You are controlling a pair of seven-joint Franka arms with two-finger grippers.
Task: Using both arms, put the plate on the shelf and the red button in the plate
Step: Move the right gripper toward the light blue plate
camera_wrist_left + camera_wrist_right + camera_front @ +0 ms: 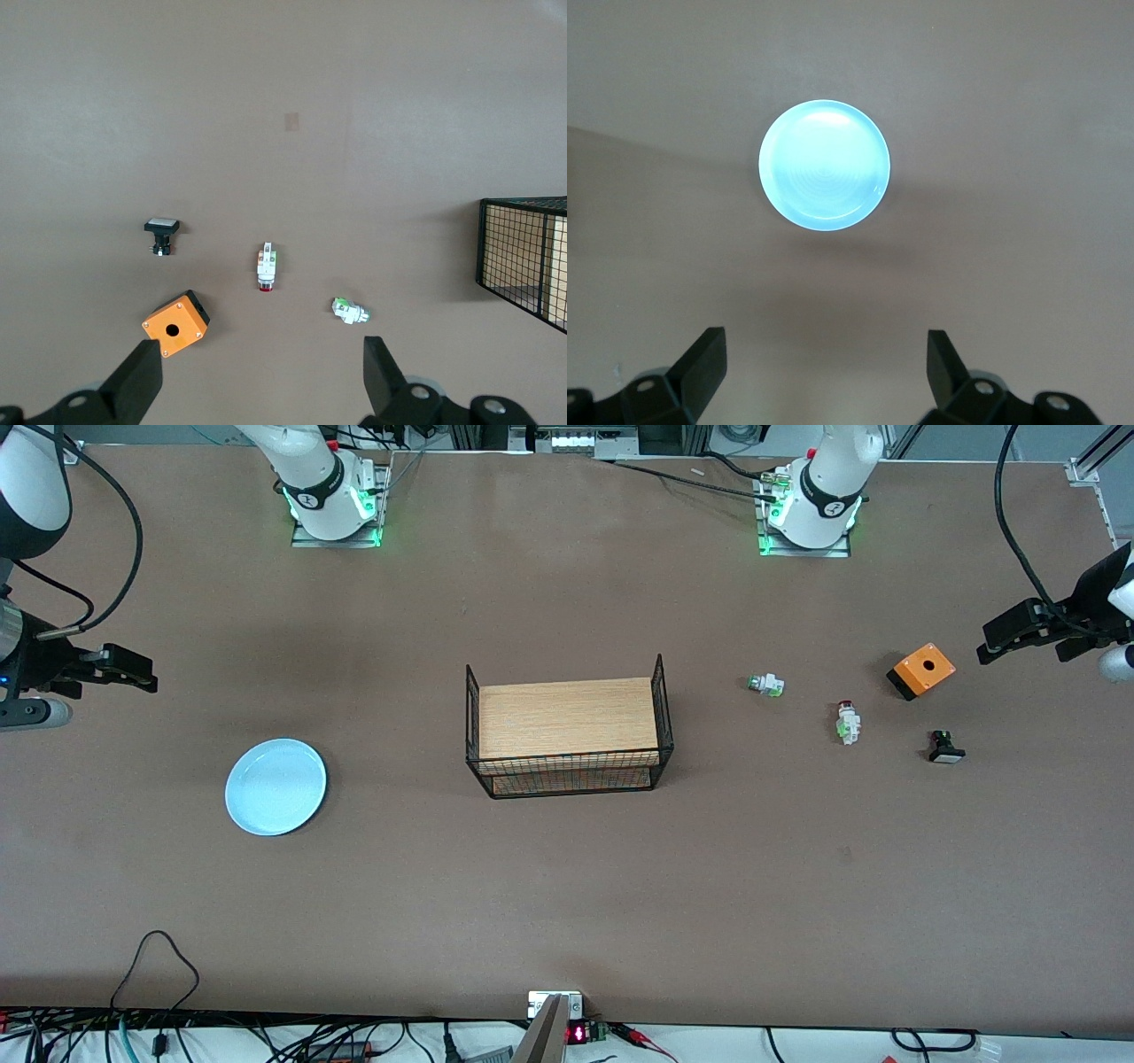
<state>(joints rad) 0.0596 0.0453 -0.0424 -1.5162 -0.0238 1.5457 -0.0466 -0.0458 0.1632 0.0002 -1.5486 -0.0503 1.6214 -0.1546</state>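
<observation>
front: high, faces arms | wrists: downward | shared: plate [275,786], red button [848,721]

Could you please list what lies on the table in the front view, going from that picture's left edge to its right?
plate → wire rack → green-capped white part → red button → orange box → black button

wire rack [532,261]: cut by left wrist frame edge | red button [848,721]: details tiny
</observation>
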